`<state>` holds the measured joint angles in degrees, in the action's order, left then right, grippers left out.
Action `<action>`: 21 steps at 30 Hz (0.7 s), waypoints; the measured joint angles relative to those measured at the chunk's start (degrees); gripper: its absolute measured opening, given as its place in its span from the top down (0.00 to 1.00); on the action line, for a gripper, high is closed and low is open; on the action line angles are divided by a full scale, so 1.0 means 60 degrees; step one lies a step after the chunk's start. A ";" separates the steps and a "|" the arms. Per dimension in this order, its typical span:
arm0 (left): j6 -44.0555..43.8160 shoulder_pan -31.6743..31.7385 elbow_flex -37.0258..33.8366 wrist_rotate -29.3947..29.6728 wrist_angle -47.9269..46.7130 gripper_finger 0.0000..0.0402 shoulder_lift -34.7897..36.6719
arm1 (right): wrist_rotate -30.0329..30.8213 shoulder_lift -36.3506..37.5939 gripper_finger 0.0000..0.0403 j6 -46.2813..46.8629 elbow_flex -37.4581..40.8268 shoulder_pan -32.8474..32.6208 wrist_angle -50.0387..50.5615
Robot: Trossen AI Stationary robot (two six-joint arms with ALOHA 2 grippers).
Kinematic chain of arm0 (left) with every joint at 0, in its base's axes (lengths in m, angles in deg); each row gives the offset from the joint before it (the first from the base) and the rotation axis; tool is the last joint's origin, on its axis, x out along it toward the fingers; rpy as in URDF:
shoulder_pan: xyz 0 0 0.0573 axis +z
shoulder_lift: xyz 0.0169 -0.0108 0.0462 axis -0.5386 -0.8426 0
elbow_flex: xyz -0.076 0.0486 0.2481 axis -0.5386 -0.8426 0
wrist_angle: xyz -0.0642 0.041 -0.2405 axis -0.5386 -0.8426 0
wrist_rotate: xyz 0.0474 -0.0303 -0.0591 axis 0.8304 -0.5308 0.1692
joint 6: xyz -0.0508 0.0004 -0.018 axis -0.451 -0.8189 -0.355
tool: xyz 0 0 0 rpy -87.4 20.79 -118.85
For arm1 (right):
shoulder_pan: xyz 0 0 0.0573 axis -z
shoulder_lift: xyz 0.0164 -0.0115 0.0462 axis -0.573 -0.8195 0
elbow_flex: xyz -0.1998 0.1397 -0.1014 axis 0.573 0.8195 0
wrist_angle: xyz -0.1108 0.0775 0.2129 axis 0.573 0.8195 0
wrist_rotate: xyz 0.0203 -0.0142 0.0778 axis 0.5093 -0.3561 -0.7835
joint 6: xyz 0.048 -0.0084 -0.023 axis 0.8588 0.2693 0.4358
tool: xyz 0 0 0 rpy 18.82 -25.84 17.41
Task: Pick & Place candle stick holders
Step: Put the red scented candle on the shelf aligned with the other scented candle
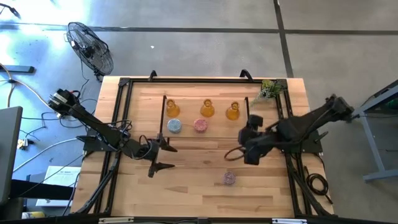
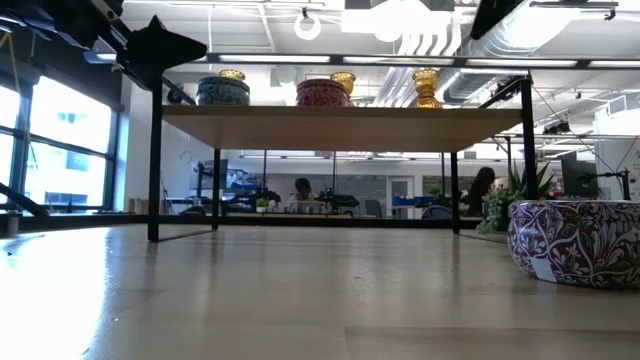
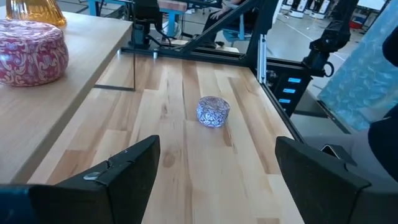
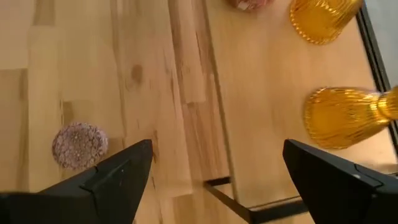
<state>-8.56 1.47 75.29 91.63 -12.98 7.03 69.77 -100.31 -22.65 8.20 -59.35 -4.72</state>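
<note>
- high view shows five of six candle stick holders already up on the raised wooden shelf with black metal legs (image 1: 186, 107) at the back of the light wooden table (image 1: 186, 193)
- three amber translucent glass holders with bulbous base and narrow neck stand in a row at the shelf's back: left amber one (image 1: 172, 109), middle amber one (image 1: 207, 109), right amber one (image 1: 233, 111)
- squat round blue patterned holder (image 1: 175, 126) and squat round pink patterned holder (image 1: 200, 125) sit in front of them, side by side, apart
- squat round purple patterned holder (image 1: 229, 178) is the one left, alone on the table top, well in front of the shelf, nearer the right arm
- green plant sprig (image 1: 270, 89) lies at the shelf's far right corner, not part of the job
- left gripper (image 1: 163, 156) hovers over the table in front of the shelf, jaws spread wide, nothing between them, purple holder ahead of it in the left wrist view
- right gripper (image 1: 235, 155) hangs near the shelf's right front, jaws spread wide, empty, purple holder near it
- judgement: task mostly done; last step looks like picking the purple holder and setting it on the shelf next to the pink one
</note>
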 joint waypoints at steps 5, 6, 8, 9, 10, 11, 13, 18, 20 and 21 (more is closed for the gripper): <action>0.0000 -0.0002 0.0000 -0.0013 -0.0003 0.21 0.0000 | 0.0654 -0.0755 0.11 0.1400 -0.0008 -0.0713 0.0158; 0.0000 0.0000 0.0000 -0.0014 -0.0003 0.21 0.0000 | 0.0650 -0.0898 0.11 0.1725 -0.0015 -0.0855 0.0198; 0.0000 0.0000 0.0000 -0.0014 -0.0003 0.21 0.0000 | 0.0598 -0.1281 0.11 0.2226 -0.0015 -0.1137 0.0209; 0.0000 0.0000 0.0000 -0.0014 -0.0003 0.21 0.0000 | 0.0449 -0.1469 0.11 0.2434 -0.0015 -0.1254 0.0160; 0.0000 0.0000 0.0000 -0.0017 -0.0003 0.21 0.0000 | 0.0219 -0.1680 0.11 0.2669 -0.0015 -0.1347 0.0085; 0.0000 0.0000 0.0000 -0.0017 -0.0003 0.21 0.0000 | -0.0058 -0.1861 0.11 0.2896 -0.0015 -0.1402 -0.0003; 0.0000 0.0000 0.0000 -0.0017 -0.0003 0.21 0.0000 | -0.0559 -0.2202 0.11 0.3223 -0.0015 -0.1470 -0.0155; 0.0000 0.0000 0.0000 -0.0021 -0.0007 0.21 0.0000 | -0.1243 -0.2986 0.11 0.3783 -0.0011 -0.1459 -0.0479; 0.0000 0.0000 0.0000 -0.0021 -0.0003 0.21 0.0000 | -0.1350 -0.3188 0.11 0.3854 -0.0011 -0.1463 -0.0812; 0.0000 0.0000 0.0000 -0.0021 -0.0004 0.21 0.0000 | -0.1309 -0.3306 0.11 0.3802 -0.0011 -0.1463 -0.1034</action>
<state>-8.56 1.47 75.29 91.50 -13.01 7.03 61.92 -120.15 0.16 8.14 -68.13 -10.93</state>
